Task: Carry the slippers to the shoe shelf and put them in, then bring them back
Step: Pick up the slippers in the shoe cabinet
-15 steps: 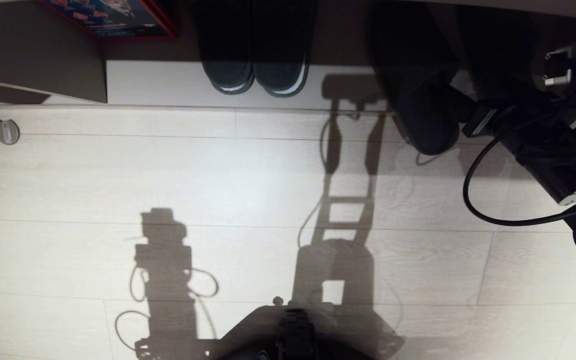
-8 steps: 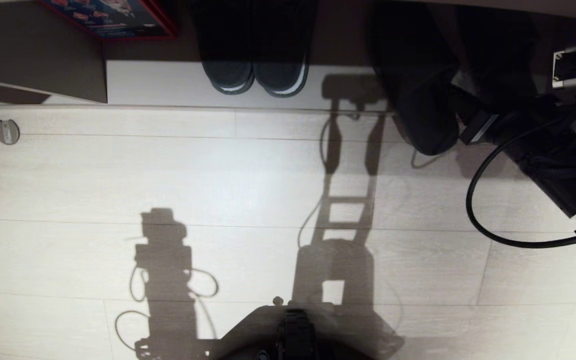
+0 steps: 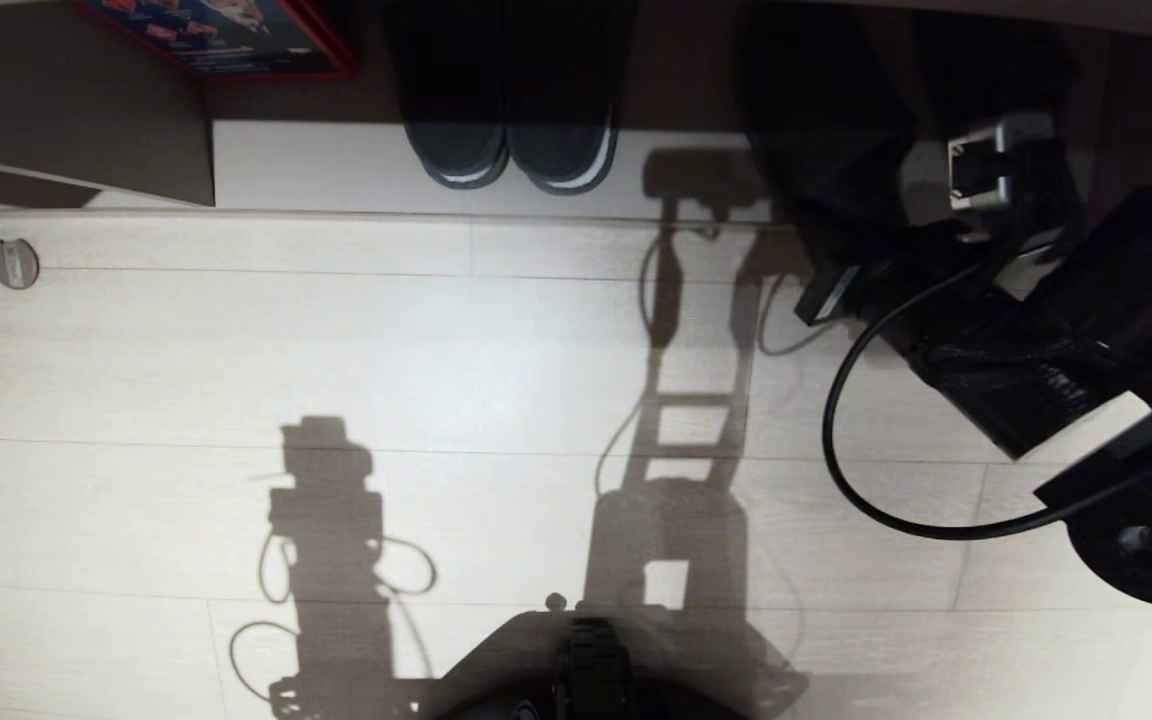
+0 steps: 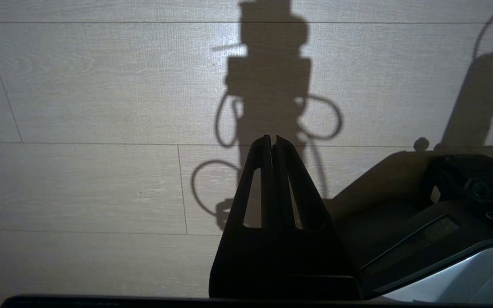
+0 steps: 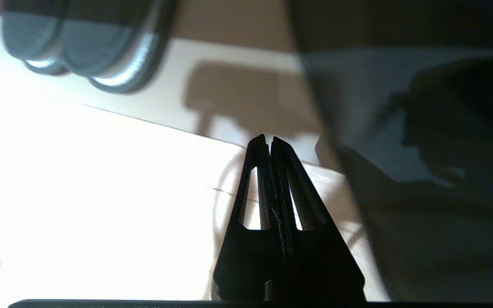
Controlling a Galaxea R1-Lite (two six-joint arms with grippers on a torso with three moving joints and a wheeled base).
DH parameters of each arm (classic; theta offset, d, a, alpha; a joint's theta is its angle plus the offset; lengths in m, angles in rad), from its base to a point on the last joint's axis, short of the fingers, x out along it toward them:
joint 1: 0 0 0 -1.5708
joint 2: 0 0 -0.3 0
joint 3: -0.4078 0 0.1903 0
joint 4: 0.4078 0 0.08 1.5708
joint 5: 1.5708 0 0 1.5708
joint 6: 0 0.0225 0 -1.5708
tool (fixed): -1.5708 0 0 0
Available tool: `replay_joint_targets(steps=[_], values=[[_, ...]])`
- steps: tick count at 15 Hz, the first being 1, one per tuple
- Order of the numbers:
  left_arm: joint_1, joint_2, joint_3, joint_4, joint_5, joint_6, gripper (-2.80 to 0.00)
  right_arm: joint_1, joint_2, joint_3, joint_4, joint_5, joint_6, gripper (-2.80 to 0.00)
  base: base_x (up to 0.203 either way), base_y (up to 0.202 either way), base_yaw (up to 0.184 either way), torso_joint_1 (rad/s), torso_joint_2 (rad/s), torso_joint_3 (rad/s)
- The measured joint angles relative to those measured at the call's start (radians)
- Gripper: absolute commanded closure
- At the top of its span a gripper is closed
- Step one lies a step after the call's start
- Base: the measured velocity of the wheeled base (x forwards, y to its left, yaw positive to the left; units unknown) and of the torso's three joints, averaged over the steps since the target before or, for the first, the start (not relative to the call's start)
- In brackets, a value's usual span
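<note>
Nearest: robot base at the bottom of the head view, throwing long shadows across the pale plank floor. Left end effector is clenched on nothing and hangs low over the floor beside the base; it looks parked, with no part in this step. Further out on the right, the right arm reaches in from the side with a black cable looping off it. Right end effector is also clenched and empty, fingers pressed flat together in its wrist view. The tips sit at the front edge of the shelf, just beside the slippers; contact can't be told, dark on dark. The slippers lie on the shelf's pale base board at the right, mostly under its shadow, but the near one still sticks out past the front edge, so the put-in half isn't done. Closed fingers are probably for clearing the shelf or nudging, not grasping; they'd need to open for the carry back. Far left-centre on the same board is another pair with pale sole rims, toes outward, not the target. A red box is furthest back, left.
</note>
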Motion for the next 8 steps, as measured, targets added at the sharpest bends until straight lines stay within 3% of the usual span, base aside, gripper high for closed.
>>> replay_joint_targets(steps=[8], values=[[0.000,0.000,0.000,0.000,-0.001,0.003,0.00,0.012,0.202,-0.279,-0.069,-0.110,-0.047,0.00,0.000,0.000,0.000,0.000,0.00,0.000]])
